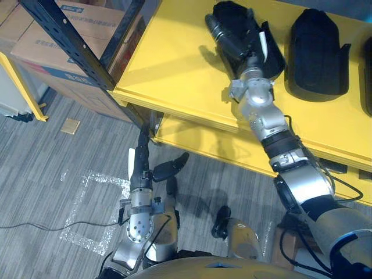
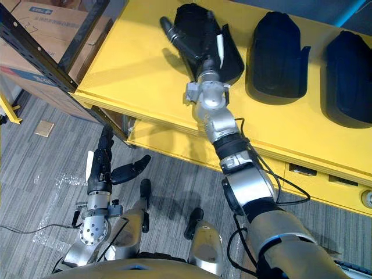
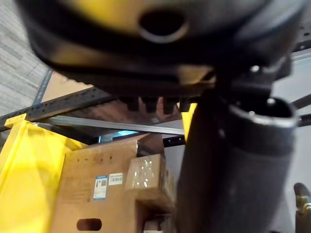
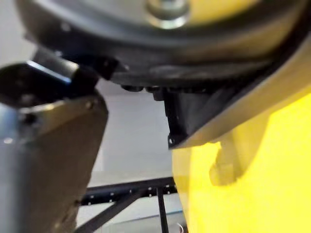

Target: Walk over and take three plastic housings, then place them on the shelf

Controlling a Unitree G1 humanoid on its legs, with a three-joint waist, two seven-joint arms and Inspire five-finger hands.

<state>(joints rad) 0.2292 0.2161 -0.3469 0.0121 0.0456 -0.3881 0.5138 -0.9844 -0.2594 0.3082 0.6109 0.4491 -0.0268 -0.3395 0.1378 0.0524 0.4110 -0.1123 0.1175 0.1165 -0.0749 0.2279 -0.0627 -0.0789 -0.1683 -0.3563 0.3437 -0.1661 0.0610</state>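
Nearest to us, the left hand (image 1: 138, 174) hangs low over the grey carpet (image 1: 40, 174), fingers straight, thumb spread to the side, holding nothing. Beside it on the carpet we see a square of pale tape (image 1: 93, 203) and, further off, a small scrap of cardboard (image 1: 71, 125). Next comes a lower yellow board (image 1: 197, 139), and above it the yellow shelf (image 1: 174, 64). On that shelf we note three black plastic housings in a row, each apart from the next. The right hand (image 2: 189, 43) lies on the first housing (image 2: 197, 16), fingers stretched flat along it, the black thumb spread out past its left edge, not closed round it. The second housing (image 2: 278, 55) and the third housing (image 2: 349, 75) stand untouched. Farthest, a dark rack post (image 1: 70, 40) crosses in front of cardboard boxes (image 1: 43, 52).
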